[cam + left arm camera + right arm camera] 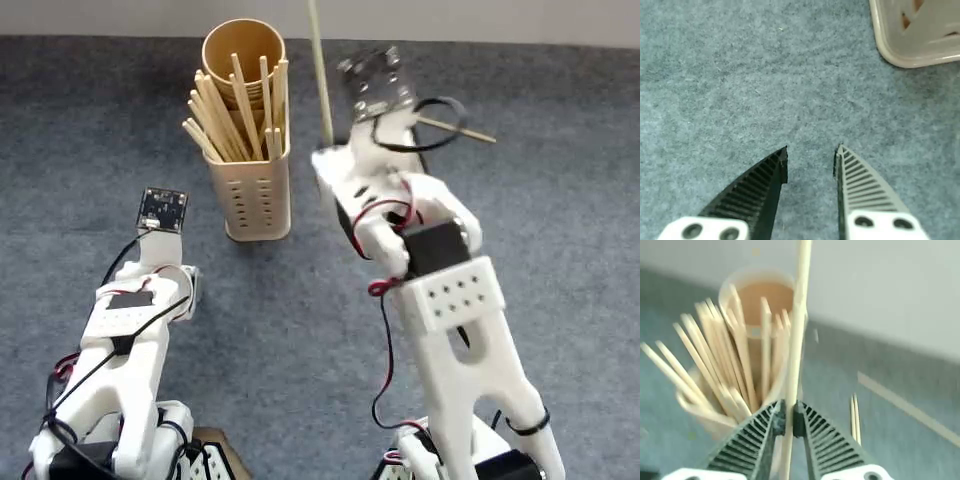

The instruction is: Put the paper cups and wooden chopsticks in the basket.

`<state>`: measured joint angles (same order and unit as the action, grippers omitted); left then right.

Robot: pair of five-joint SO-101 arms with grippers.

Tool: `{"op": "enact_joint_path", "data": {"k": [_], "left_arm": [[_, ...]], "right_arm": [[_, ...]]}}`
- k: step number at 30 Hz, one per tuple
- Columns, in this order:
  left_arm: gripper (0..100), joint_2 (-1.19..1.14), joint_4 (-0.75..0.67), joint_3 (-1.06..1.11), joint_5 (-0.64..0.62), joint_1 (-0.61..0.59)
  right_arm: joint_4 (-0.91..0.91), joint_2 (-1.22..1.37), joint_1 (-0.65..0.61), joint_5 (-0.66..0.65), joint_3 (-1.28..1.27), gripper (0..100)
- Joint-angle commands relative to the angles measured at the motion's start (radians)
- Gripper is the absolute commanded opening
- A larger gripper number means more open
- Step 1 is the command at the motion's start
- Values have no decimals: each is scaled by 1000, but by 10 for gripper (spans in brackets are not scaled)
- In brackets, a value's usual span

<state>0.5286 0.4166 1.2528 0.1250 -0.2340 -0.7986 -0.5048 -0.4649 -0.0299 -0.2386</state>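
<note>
Beside your right claw [788, 404], clamped low on one upright chopstick [798, 330], the crowded basket [258, 200] could snag it and twist it loose, while your left claw [812, 148] hangs open.

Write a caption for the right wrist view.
Right pincer shut on a chopstick beside the basket of chopsticks and cup.
</note>
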Motion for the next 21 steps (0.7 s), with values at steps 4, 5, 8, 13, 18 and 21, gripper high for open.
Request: {"op": "enact_joint_path", "data": {"k": [4, 5, 8, 13, 18, 21], "left_arm": [[178, 15, -18, 4, 9, 22], [178, 15, -20, 4, 9, 22], [178, 15, -20, 4, 9, 22], [179, 15, -20, 4, 9, 22], [179, 15, -20, 4, 9, 22], [179, 15, -20, 4, 9, 22]], "right_arm": [[222, 151, -125, -6, 283, 5], [232, 189, -130, -6, 326, 5], [269, 297, -148, -6, 432, 5], [383, 420, -150, -3, 437, 5], [455, 417, -148, -3, 298, 5], [455, 355, -148, -5, 209, 6]]}}
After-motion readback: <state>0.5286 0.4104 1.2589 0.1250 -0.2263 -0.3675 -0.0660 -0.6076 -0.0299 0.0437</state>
